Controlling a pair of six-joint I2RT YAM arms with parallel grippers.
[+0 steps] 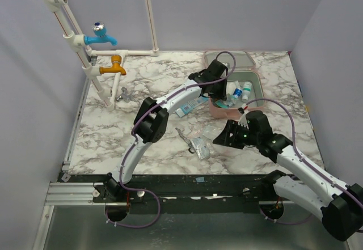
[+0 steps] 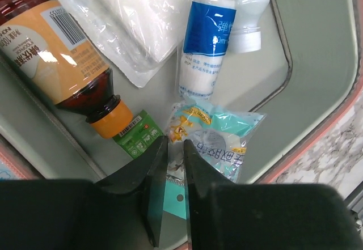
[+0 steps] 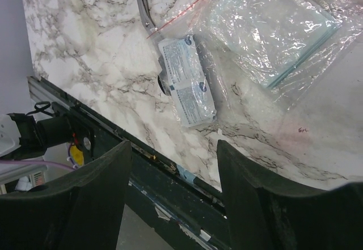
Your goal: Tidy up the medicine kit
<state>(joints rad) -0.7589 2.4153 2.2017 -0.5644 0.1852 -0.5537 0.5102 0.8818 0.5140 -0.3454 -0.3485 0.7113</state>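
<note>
the left gripper (image 2: pixel 174 142) reaches down into the medicine kit (image 2: pixel 317 63), at the bottom centre of its wrist view. its jaws stand only a thin slit apart, with the edge of a teal and white packet (image 2: pixel 218 139) in that slit. whether they pinch the packet or merely straddle it i cannot tell. the packet lies flat on the grey lining, which suits a set-down inside the case.

just left of the packet a green packet (image 2: pixel 136 136) pokes out beside the orange cap of a brown bottle (image 2: pixel 51 51) lying on its side toward the upper left. above the jaws lies a white roll with a blue label (image 2: pixel 207 40), touching a green-banded white bottle (image 2: pixel 248 12) at top centre. a clear bag of white gauze (image 2: pixel 130 23) fills the upper middle. everything lies flat, probably so the lid can close.

in the top view the pale pink kit lies open in the upper right of the worktop (image 1: pixel 142 80), lid hinged back.

the right gripper (image 3: pixel 173 148) hangs over the worktop's near edge, jaws wide apart and holding nothing. ahead of it lie paired white sachets (image 3: pixel 187 80), a clear zip bag (image 3: pixel 272 29) at upper right, and a metal tool (image 3: pixel 142 6) at the top. it looks poised to pick the sachets next.
</note>
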